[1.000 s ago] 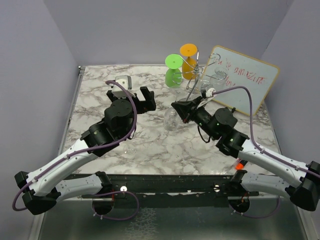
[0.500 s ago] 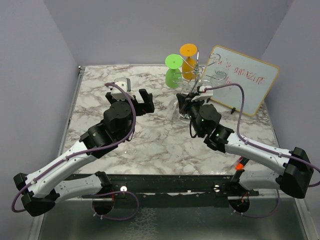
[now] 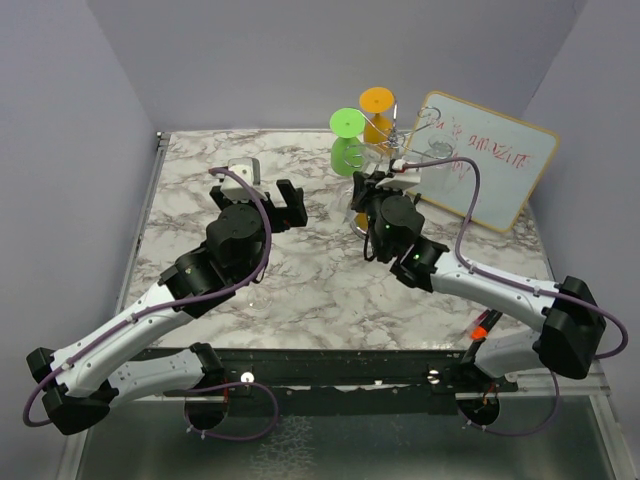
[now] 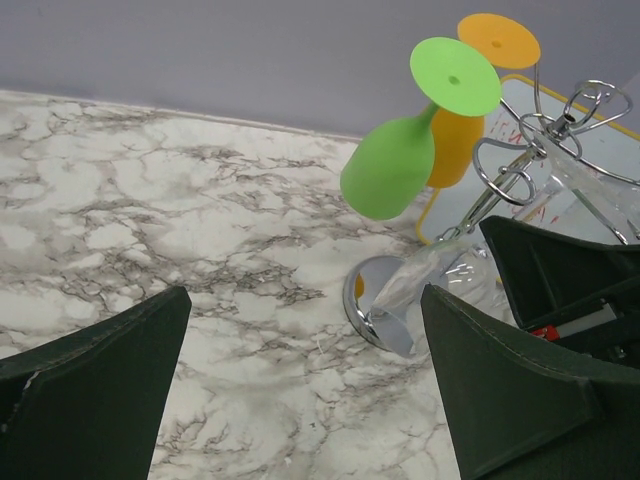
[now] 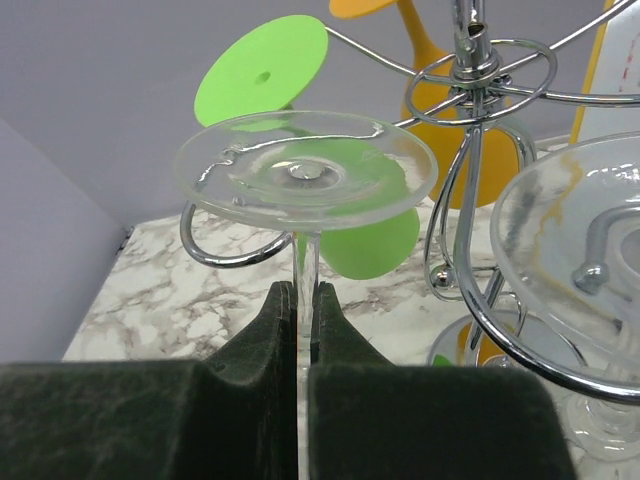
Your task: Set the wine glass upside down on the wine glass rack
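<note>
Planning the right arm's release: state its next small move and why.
Probably lower it slightly: the right gripper holds the wine glass inverted by its stem, its foot seemingly just above a curled arm of the wine glass rack.

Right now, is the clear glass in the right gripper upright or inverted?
Inverted. The wine glass shows its foot on top, stem dropping into the shut right gripper.

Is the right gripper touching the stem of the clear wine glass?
Touching. The right wrist view shows the right gripper shut on the thin stem of the clear wine glass, with no gap on either side.
</note>
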{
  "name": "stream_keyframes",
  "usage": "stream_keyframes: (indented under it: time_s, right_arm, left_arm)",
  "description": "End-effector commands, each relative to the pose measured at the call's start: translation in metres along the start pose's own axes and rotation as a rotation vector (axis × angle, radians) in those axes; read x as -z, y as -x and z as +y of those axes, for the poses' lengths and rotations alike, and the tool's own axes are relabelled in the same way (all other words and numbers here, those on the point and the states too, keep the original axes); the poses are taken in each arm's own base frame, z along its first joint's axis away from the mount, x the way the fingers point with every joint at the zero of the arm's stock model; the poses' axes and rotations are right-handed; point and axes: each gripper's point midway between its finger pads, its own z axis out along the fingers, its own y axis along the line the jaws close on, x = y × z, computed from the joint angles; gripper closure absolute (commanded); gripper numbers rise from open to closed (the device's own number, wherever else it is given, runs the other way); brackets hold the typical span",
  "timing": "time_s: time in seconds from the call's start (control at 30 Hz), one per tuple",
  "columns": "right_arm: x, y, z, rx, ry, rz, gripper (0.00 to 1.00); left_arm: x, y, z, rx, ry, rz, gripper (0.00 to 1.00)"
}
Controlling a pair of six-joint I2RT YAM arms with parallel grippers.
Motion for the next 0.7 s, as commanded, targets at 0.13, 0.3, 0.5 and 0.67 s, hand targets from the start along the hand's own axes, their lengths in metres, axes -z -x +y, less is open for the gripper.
stream_keyframes:
  time_s: [0.13,0.3,0.5,0.67]
  right_arm:
    - [-0.009,0.010,0.001,-0.082,-0.108,-0.006,0.99]
    - [-0.013,0.002,0.003,-0.061,-0.127,0.031,0.99]
    - [-0.018,-0.010,0.005,-0.035,-0.137,0.072,0.99]
    - [-0.025,-0.017,0.008,-0.036,-0.125,0.093,0.99]
  left_arm:
    - [0.000,-0.002,0.001,-0.002,-0.010,-0.005,0.01]
    - [0.000,-0.002,0.000,0.000,-0.015,-0.001,0.01]
    - [0.000,-0.003,0.000,0.002,-0.018,0.001,0.01]
    - [0.000,-0.003,0.000,0.001,-0.018,0.002,0.01]
